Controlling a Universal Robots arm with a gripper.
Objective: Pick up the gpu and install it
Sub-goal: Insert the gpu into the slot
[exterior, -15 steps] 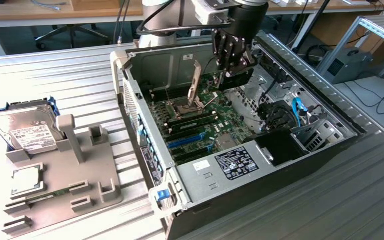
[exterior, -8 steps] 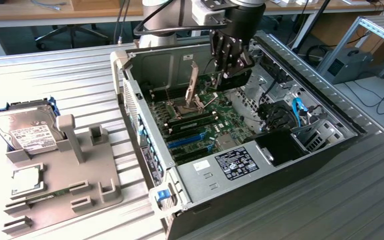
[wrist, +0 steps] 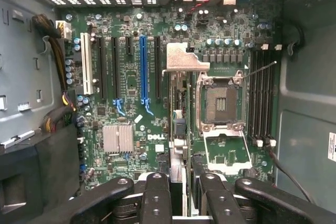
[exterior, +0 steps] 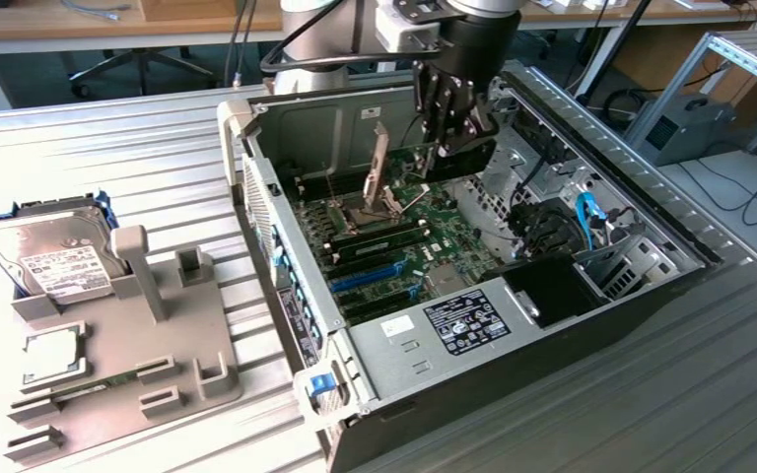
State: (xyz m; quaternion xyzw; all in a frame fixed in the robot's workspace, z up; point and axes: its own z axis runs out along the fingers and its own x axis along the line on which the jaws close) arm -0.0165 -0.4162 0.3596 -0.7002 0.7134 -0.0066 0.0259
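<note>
Ribbed metal tabletop (exterior: 103,158) carries an open computer case (exterior: 263,212), motherboard (wrist: 131,108) exposed. Claw (exterior: 451,148) hangs over the case, jaws partly closed and pinching the gpu (exterior: 381,169) on its two flat faces. Card is held on edge above the board, silvery bracket (wrist: 186,59) at the end away from the claw, between the blue slot (wrist: 143,66) and the processor socket (wrist: 220,103). Judged light, stiff and thin, with fragile components and contact edge. Soundest hold looks to be mid-card on the faces, clear of bracket and connector.
</note>
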